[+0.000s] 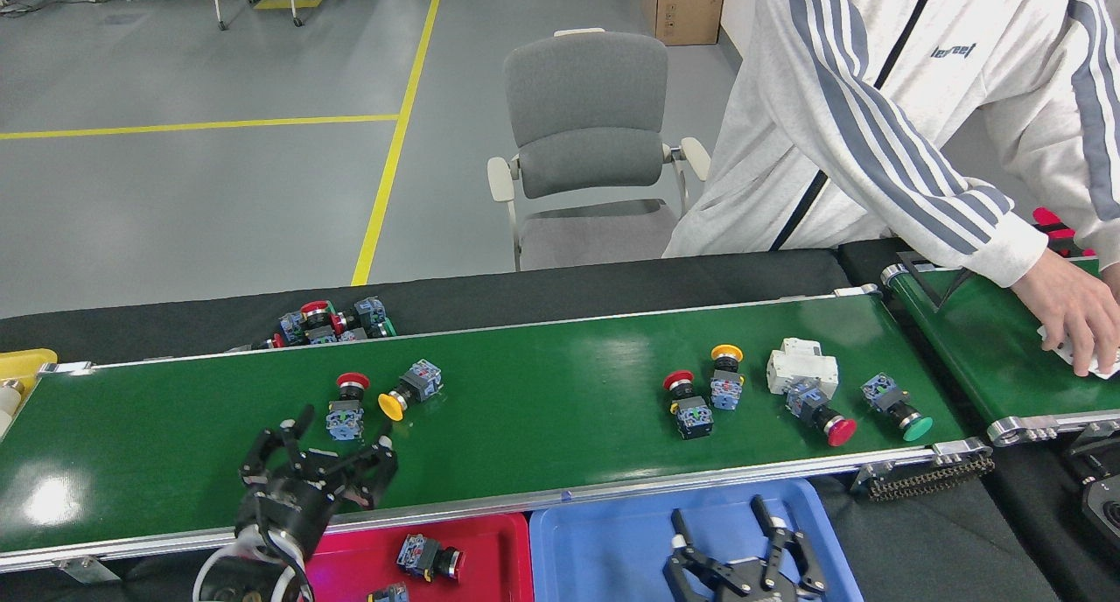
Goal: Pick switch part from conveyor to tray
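The conveyor runs across the head view, glossy green between silver rails. On its left lie a red-capped switch part and a yellow-capped one. My left gripper hovers open just in front of the red-capped part, touching nothing. Further right lie several more switch parts and a white block. The red tray holds a switch part. My right gripper is open and empty over the blue tray.
A pile of switch parts lies on the black cloth behind the belt. A person's hand rests on the shorter belt at right. A grey chair stands behind. A yellow tray sits at far left.
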